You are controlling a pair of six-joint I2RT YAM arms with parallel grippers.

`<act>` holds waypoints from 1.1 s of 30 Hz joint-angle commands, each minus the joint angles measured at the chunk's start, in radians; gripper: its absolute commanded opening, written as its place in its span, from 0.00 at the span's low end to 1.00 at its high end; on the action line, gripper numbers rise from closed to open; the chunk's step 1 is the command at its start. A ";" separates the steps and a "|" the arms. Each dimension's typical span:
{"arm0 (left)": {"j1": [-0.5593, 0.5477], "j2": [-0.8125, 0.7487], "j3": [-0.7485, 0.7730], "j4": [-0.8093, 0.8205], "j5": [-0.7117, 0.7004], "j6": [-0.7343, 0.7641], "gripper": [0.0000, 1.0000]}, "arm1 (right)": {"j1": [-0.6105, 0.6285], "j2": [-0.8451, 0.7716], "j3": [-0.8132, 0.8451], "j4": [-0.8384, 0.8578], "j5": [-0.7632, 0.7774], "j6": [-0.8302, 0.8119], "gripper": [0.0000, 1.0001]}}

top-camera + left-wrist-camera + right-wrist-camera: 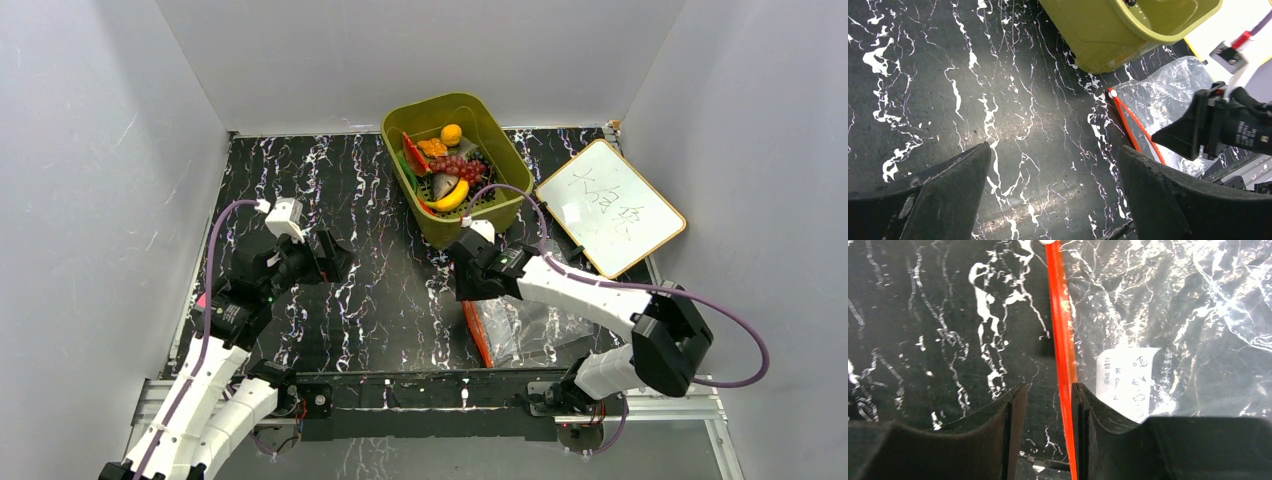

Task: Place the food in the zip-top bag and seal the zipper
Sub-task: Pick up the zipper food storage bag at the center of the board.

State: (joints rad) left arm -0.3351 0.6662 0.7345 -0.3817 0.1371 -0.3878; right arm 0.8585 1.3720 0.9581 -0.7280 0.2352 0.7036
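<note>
Clear, crinkly film makes up the zip-top bag [520, 330], which lies flat on the dark marbled table [380, 200], towards its front edge and near the olive-green basket [440, 228]. The food [450, 165] sits in that basket, none of it in the bag yet.

The zipper [1060, 330] runs along the bag's left edge. The right gripper [1049, 387] hangs over that strip with its jaws nearly together but not clamped. A slit of table shows between them, and the strip passes along the inner face of one finger; whether it touches is hard to tell from the wrist view. The left gripper [1054, 149] is spread wide, holding nothing, over bare table well apart from the bag.

By its look the bag is light, limp and slippery, likely to slide or crumple if pushed. The stiffer zipper strip seems the best place to pinch, lifting one lip of the mouth while the other is held down.
</note>
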 commanded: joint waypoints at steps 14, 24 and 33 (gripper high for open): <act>0.006 -0.107 -0.025 0.032 -0.005 0.073 0.98 | 0.037 0.191 0.018 0.042 0.215 -0.031 0.36; 0.007 -0.094 -0.021 0.024 0.004 0.072 0.98 | 0.055 0.179 0.050 0.001 0.261 -0.033 0.00; 0.007 -0.096 0.000 -0.006 0.029 0.018 0.98 | 0.073 0.022 0.072 0.001 0.095 -0.006 0.00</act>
State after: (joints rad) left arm -0.3347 0.5724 0.7086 -0.3687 0.1436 -0.3340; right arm 0.9215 1.5017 0.9688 -0.7441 0.4034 0.6731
